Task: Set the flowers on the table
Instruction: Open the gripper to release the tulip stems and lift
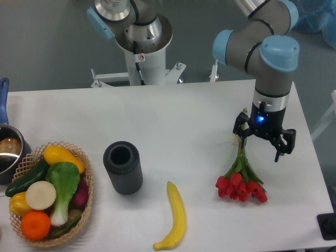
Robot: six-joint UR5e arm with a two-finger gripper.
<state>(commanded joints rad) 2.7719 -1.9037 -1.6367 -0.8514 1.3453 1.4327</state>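
Note:
The flowers [241, 186], a bunch of red tulip buds on thin green stems, lie on the white table [178, 110] at the right, buds toward the front edge and stems pointing back. My gripper [261, 142] hangs over the stem end, pointing down, with its jaws spread wide. The stems run past the left finger [239, 129], and nothing is clamped between the fingers. The far tip of the stems shows just behind that finger.
A yellow banana [175, 215] lies near the front edge. A dark grey cylindrical vase [123, 168] stands left of centre. A wicker basket [84, 210] of vegetables and a pot [8, 152] sit at the far left. A second robot base [142, 47] stands behind the table.

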